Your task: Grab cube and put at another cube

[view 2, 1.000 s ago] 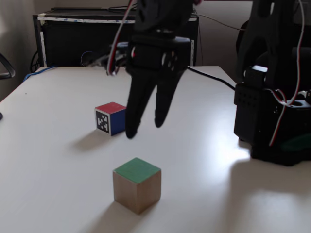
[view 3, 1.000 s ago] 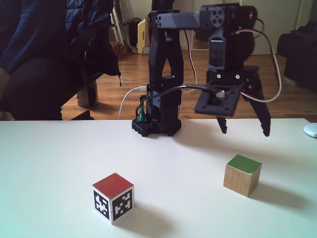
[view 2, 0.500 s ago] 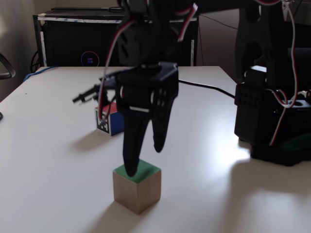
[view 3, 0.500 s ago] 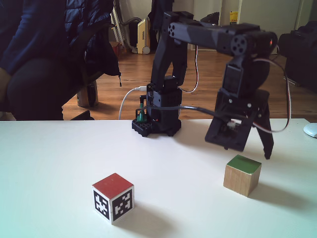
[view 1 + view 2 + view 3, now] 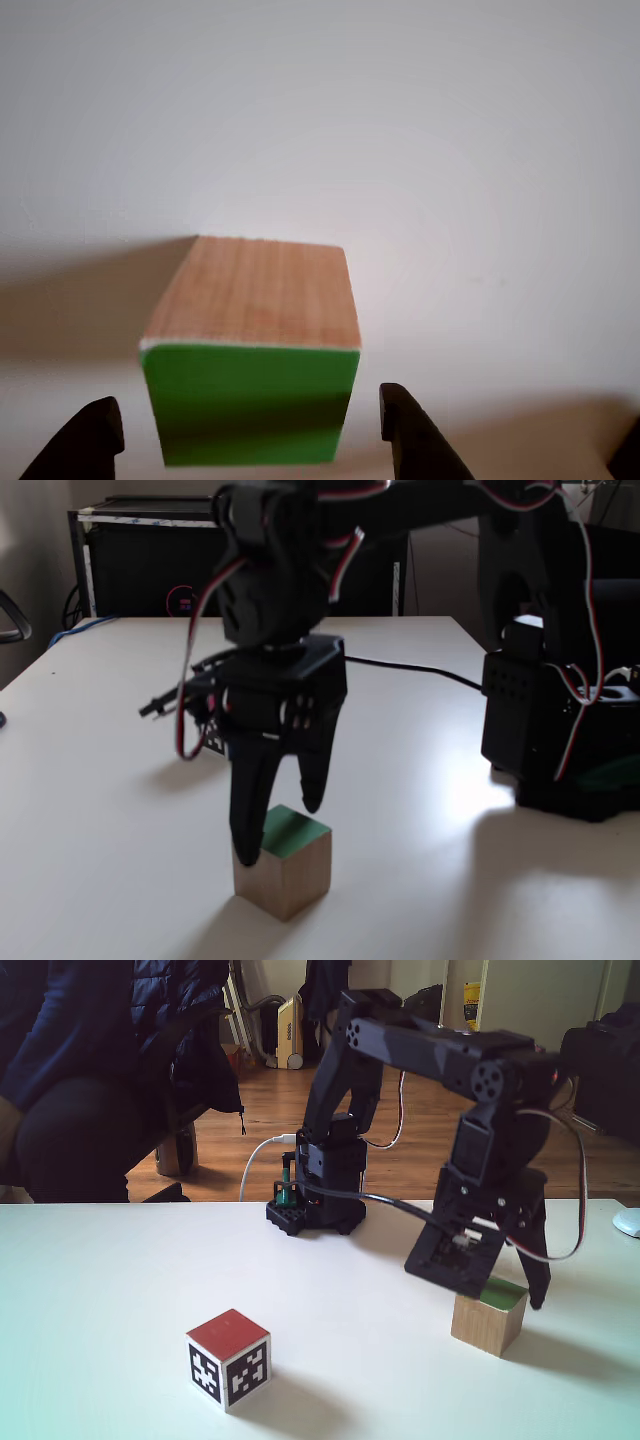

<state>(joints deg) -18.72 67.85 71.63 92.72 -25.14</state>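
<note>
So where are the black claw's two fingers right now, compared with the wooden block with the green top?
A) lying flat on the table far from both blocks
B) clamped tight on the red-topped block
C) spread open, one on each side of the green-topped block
C: in the other view the two fingertips of the gripper stand apart, flanking the green-topped wooden cube, not yet squeezing it.

White table underneath the gripper, bare and matte, bright glare patch to its right in a fixed view. Black cabinet behind the gripper in that view, at the table's far edge. Blue cable behind and to its left. In a fixed view, seated person in dark jacket far to the gripper's left, beyond the table. Wooden floor behind. White cable left of it, hanging off the far edge.
</note>
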